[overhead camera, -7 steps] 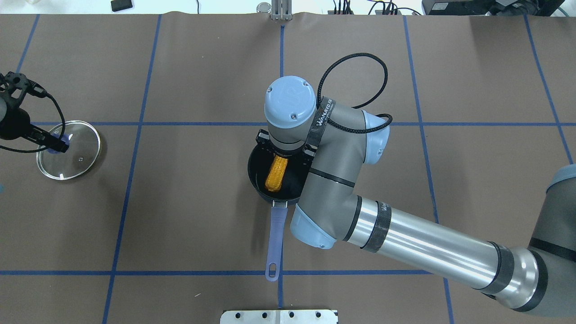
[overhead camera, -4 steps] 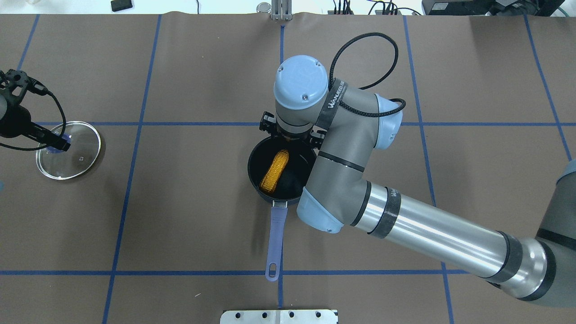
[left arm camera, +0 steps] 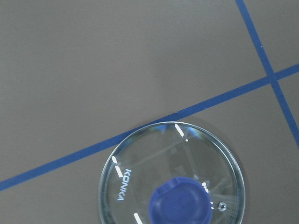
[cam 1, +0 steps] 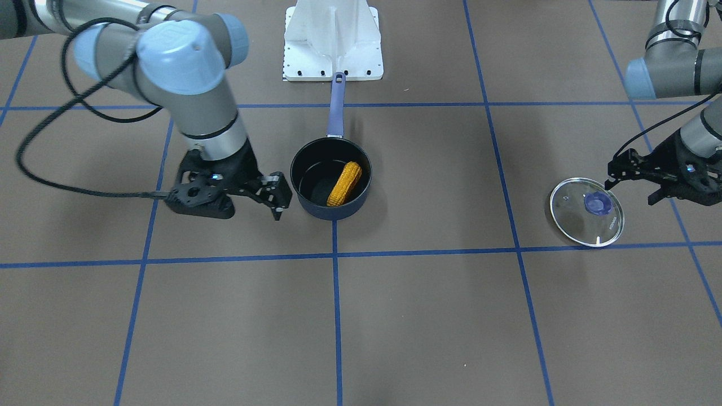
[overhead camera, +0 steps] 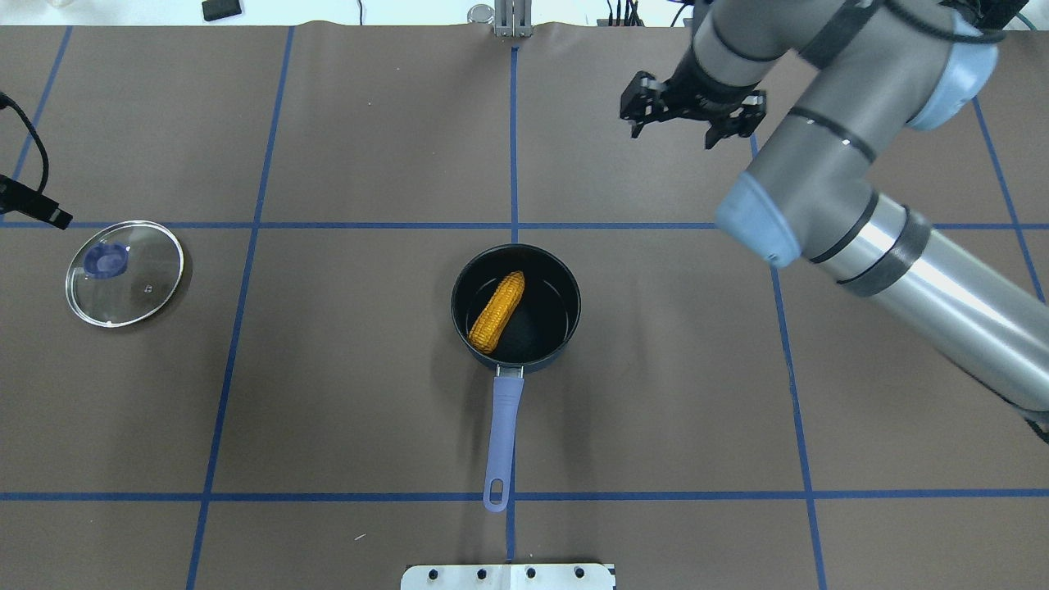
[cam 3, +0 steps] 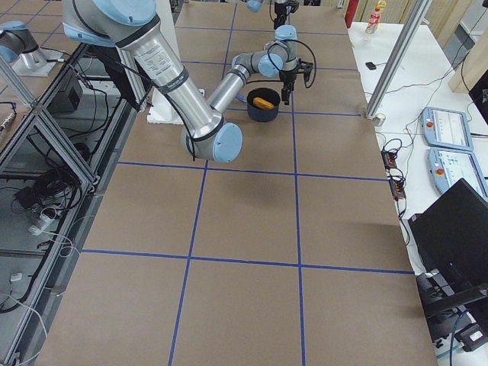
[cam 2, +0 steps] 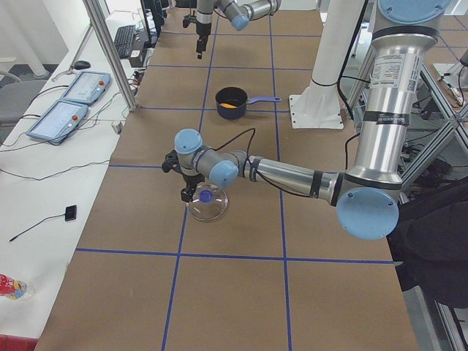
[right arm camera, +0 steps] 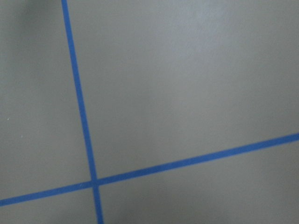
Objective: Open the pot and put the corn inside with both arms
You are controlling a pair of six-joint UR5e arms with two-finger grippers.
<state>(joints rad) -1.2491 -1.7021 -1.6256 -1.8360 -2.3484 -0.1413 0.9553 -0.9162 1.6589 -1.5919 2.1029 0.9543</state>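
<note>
At the middle of the brown-covered bench (overhead camera: 328, 369), the small dark navy saucepan (overhead camera: 547, 315) stands uncovered, its long periwinkle-purple handle (overhead camera: 501, 434) pointing back toward the white base plate (cam 1: 333, 39) of the robot. Inside it lies the yellow-orange toy corn cob (overhead camera: 497, 311), set slantwise across the black floor, with its thick end near the wall on the handle side and its tapered tip toward the far side.

Well apart, on the robot's left, the round glass lid (overhead camera: 135, 283) rests flat on the bench just inside a crossing of blue tape lines (overhead camera: 369, 225), with its purple knob (overhead camera: 106, 260) uppermost. The left hand (cam 1: 632, 186) hangs just beside the lid's outer edge. Its fingers are spread, they hold nothing, and they are clear of the knob.

The right hand (overhead camera: 676, 123) is off to the saucepan's right side, clear of the rim. Its two black fingers are spread apart and are empty. Its wrist camera sees only bare bench and tape.
</note>
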